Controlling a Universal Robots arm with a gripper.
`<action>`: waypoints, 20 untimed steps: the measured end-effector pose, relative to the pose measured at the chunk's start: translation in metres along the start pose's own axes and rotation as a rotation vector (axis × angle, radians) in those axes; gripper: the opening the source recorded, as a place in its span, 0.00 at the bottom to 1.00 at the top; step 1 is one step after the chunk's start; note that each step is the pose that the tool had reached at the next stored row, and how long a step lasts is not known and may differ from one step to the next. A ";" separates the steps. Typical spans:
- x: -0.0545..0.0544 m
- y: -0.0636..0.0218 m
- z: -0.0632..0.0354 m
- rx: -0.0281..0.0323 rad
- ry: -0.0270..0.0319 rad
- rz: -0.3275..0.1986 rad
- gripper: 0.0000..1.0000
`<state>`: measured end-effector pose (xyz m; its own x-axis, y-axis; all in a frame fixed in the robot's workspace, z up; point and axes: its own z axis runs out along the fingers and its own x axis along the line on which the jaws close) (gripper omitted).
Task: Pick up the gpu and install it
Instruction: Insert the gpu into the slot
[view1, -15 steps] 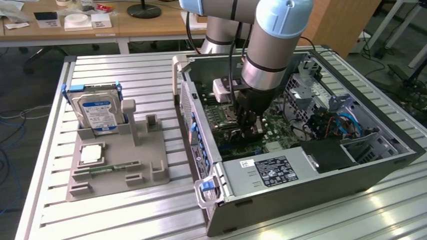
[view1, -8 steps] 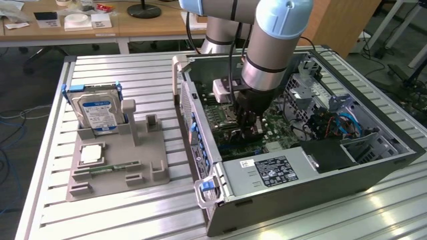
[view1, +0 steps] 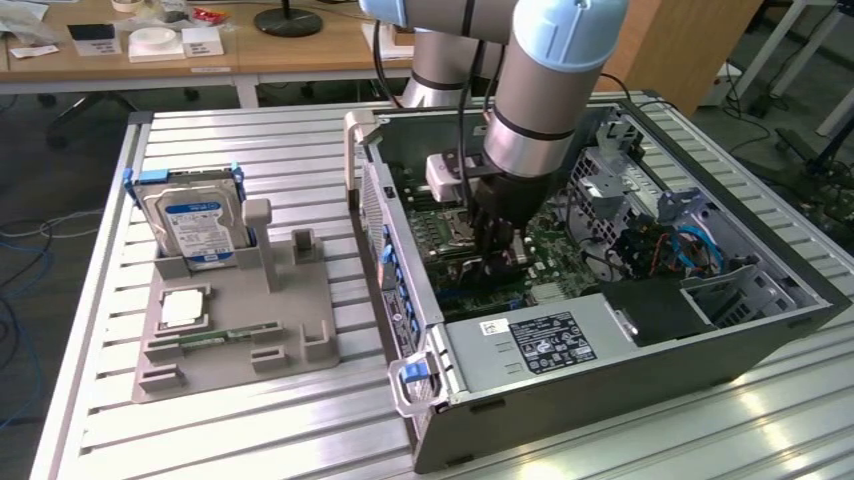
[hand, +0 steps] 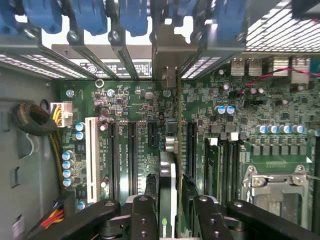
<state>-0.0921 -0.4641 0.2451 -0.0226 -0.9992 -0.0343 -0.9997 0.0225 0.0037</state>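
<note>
The gpu (hand: 168, 172) stands on edge in a motherboard (hand: 135, 100) slot, seen edge-on in the wrist view. Its pale metal bracket (hand: 167, 50) sits against the case's rear slot openings. My gripper (hand: 175, 217) straddles the card, with one black finger (hand: 143, 215) on each side. The fingers are closed on the card, so the gripper holds it. In the exterior view, my gripper (view1: 497, 262) reaches down into the open computer case (view1: 747, 310) over the motherboard and hides the card.
A power supply (view1: 541, 345) fills the case's near corner, with blue cables (view1: 694, 250) behind it. Blue slot latches (hand: 90, 15) line the rear wall. Outside, a grey holder (view1: 234, 345) carries a blue-labelled hard drive (view1: 198, 225), a processor (view1: 180, 310) and a green memory stick (view1: 227, 337).
</note>
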 end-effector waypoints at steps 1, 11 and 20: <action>0.000 0.0000 -0.0037 0.0000 -0.0001 0.000 0.34; -0.001 0.0001 -0.0104 0.0001 -0.0002 0.000 0.34; 0.000 0.0001 -0.0105 0.0000 -0.0001 0.000 0.27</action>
<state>-0.0921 -0.4639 0.2556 -0.0227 -0.9992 -0.0343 -0.9997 0.0225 0.0037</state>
